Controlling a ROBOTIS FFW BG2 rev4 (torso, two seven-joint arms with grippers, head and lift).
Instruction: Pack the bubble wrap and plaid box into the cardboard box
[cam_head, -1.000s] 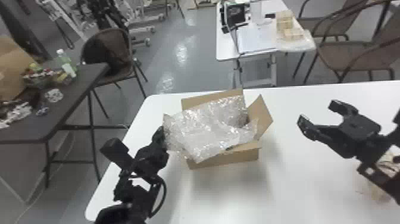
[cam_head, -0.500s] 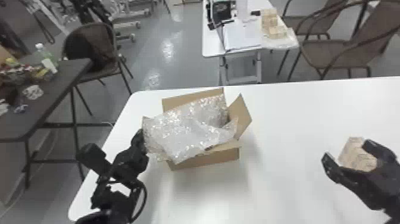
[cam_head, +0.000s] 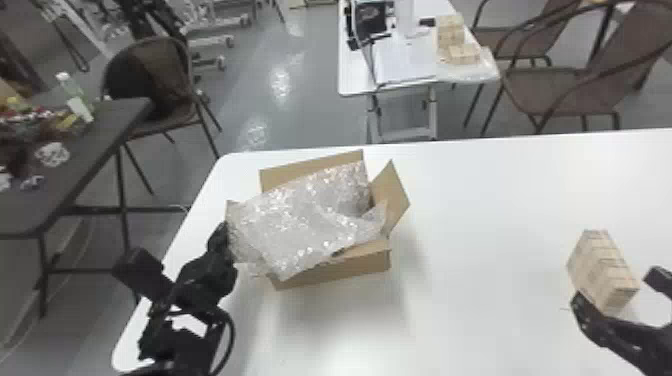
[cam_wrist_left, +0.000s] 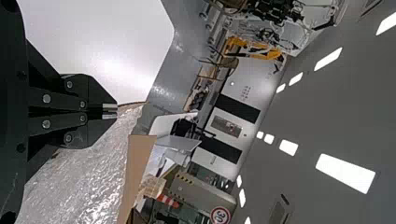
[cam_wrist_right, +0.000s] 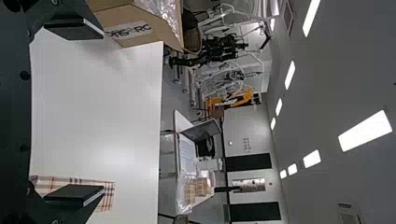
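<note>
White table (cam_head: 480, 320) spreads over the lower half of the head view, with grey floor (cam_head: 280, 100) behind it. Bubble wrap (cam_head: 300, 220) lies near the centre, loosely over the open cardboard box (cam_head: 345, 272), and its left part goes out past the box wall. Box flaps are raised at the back and at the right side.

Left gripper (cam_head: 223, 240) is at the left edge of the wrap. In the left wrist view its 2 fingers are together; I cannot tell whether some wrap is pinched between them.

Plaid box (cam_head: 595, 267) lies on the same table, at lower right, well apart from the cardboard box. Right gripper (cam_head: 617, 290) is at this plaid box, its 2 fingers wide apart. In the head view, 1 finger overlaps the near corner; whether it touches, I cannot tell.

Farther out, a dark table (cam_head: 95, 145) stands at the left, 1 chair (cam_head: 145, 85) is beside it, and a small white table (cam_head: 350, 75) stands at upper right, near 2 more chairs (cam_head: 590, 90).
</note>
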